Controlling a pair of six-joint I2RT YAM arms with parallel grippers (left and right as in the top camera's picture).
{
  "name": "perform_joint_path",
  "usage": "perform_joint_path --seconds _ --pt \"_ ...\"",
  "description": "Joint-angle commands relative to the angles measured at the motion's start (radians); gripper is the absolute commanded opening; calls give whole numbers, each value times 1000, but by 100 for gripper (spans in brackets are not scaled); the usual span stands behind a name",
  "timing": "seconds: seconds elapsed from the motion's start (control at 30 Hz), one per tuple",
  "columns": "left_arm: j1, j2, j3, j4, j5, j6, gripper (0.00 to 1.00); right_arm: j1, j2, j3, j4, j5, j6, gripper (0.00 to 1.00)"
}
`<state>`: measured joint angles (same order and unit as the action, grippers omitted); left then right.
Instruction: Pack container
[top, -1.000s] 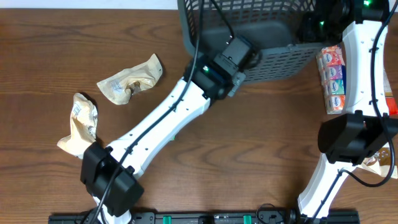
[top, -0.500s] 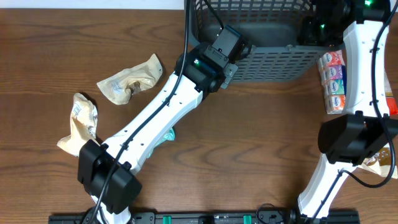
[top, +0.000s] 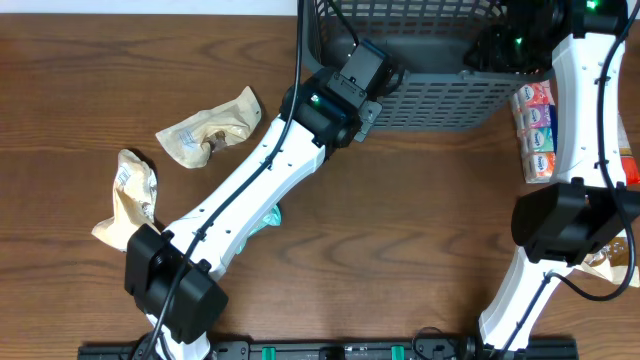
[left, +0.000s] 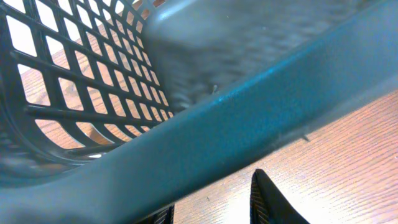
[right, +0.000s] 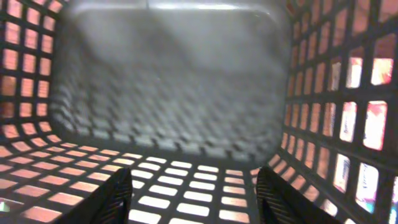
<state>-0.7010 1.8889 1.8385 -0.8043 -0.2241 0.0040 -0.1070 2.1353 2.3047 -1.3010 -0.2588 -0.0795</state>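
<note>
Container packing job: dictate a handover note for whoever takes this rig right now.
Left tool: open, empty, just outside the container at its near rim.
Right tool: open, empty, reaching inside the container.
Container: at the far side of the table, nothing visible in it.
Done: nothing packed.
Left to do: the upper tan packet and the lower tan packet on the left, the teal packet partly under the left arm, and the colourful multipack on the right all lie on the table.
</note>
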Motion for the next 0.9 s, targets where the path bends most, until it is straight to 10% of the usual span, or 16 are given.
perform_joint_path --seconds 0.0,0.33,0.47,0.87 --pt "11 -7 -4 2 -12 3 30 -3 3 10 9 -68 -13 57" --pt "11 -7 -4 -5 -12 3 61 -3 3 171 -3 -203 -31 99" --pt "11 -7 -4 -22 -12 3 89 -3 2 299 -40 -210 -30 99" --pt "-16 -47 -3 -73 -12 3 99 -6 -3 666 -185 -200 -25 99"
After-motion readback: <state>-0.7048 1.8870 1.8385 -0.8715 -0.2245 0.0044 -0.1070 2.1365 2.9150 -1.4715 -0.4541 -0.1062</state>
